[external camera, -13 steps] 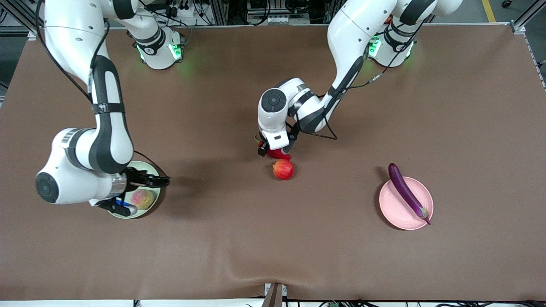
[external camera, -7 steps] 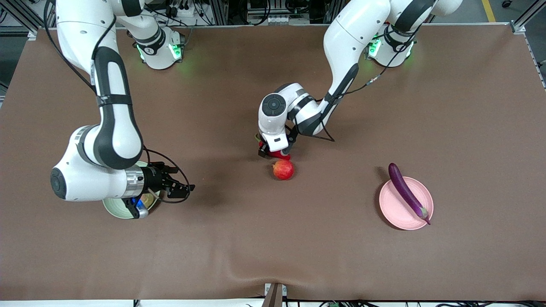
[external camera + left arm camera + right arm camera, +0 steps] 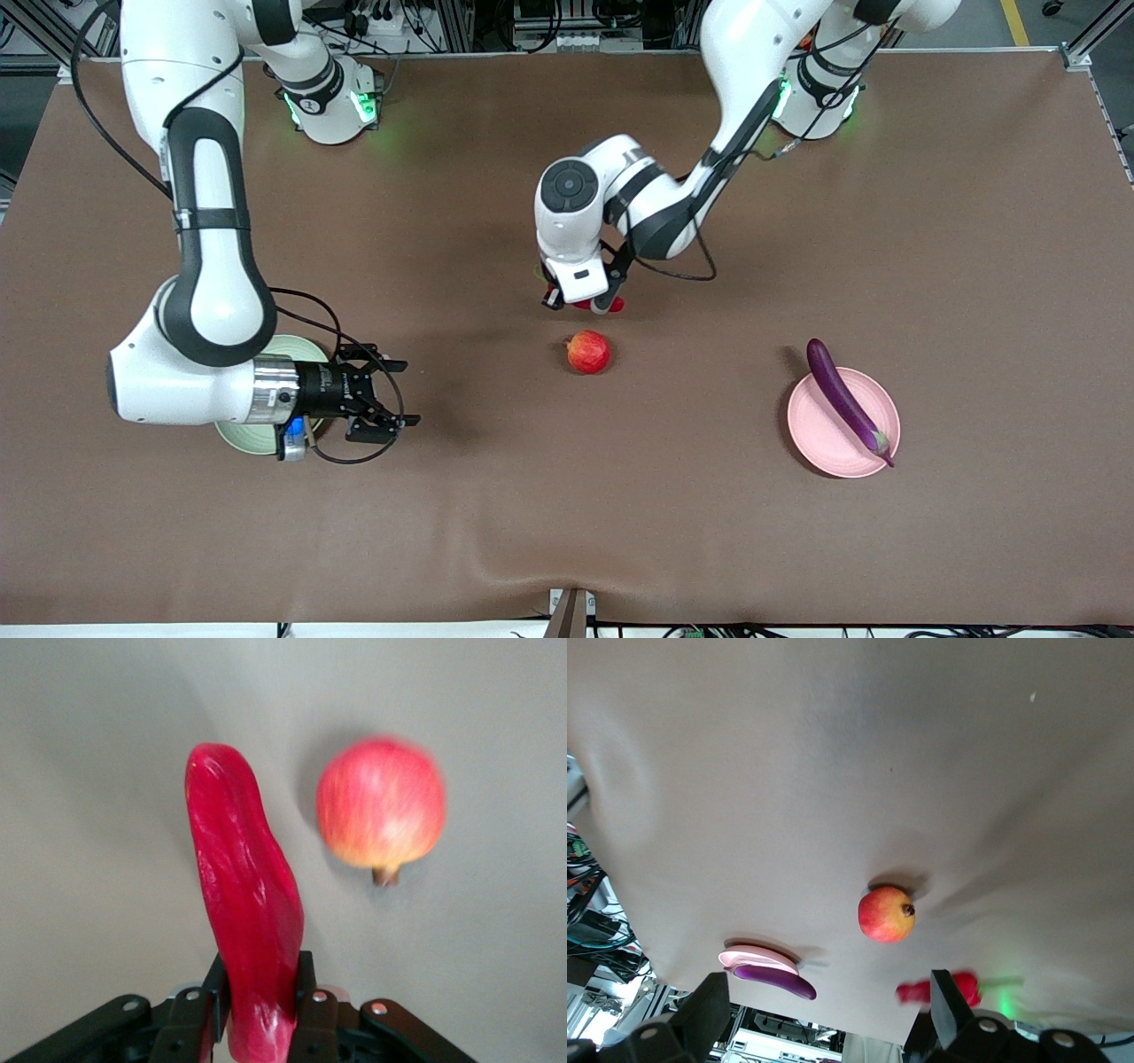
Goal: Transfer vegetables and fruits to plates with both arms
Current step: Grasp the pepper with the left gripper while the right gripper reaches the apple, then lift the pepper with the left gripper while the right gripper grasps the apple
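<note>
Left claw (image 3: 257,1019) grips my chili (image 3: 244,912) above the worktop (image 3: 567,496), near the apple (image 3: 589,352). Right claw (image 3: 383,400) gapes empty beside the green plate (image 3: 232,436). Eggplant (image 3: 846,400) lies across the pink plate (image 3: 819,434).

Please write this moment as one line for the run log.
left gripper: holds chili, lifted | right gripper: open, beside green plate | apple: on table | eggplant: on pink plate
</note>
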Tool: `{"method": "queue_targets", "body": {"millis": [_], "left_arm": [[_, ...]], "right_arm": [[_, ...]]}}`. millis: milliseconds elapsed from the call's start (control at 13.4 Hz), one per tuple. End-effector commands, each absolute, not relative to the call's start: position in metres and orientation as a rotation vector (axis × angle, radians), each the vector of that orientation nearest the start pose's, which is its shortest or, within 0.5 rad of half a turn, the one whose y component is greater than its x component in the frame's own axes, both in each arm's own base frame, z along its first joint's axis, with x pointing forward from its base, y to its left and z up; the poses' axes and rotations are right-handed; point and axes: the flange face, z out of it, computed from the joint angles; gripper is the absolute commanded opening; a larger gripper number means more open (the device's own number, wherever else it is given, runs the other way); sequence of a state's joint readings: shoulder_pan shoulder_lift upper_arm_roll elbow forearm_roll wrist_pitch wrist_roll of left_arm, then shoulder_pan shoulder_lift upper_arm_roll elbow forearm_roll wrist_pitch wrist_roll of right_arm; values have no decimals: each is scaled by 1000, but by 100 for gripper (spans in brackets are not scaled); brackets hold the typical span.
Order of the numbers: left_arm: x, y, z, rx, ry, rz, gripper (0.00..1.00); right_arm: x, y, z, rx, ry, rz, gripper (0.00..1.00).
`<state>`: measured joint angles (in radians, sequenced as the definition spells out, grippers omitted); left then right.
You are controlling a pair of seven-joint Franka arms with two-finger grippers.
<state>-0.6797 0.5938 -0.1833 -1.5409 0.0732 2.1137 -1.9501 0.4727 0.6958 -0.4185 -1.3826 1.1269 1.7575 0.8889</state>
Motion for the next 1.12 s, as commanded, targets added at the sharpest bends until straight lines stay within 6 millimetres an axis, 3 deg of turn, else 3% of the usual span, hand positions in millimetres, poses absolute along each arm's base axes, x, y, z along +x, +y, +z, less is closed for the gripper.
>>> {"method": "queue_targets", "body": {"millis": [0,225,449,674,749,1048], "left_arm": [[493,-467,352,-2699,-1505,102,0],[530,-425,385,-2815,-1432,142,0],[577,-368,396,-2964,-1226,147,0],[624,-282,381,-3047,-1004,144,0],[638,-249,373,-3063,-949,152,0],[665,-169,344,-3085,-781,170,0]], "right_arm": [[701,213,315,-1973,1413,775,100],[690,266,304,-1981,1445,753,100],[666,324,276,-2078,1447,736,100],[629,384,250,-2188,1465,682,100],[627,392,244,-2190,1470,634,100],[600,431,209,-2238,1457,616,100]]}}
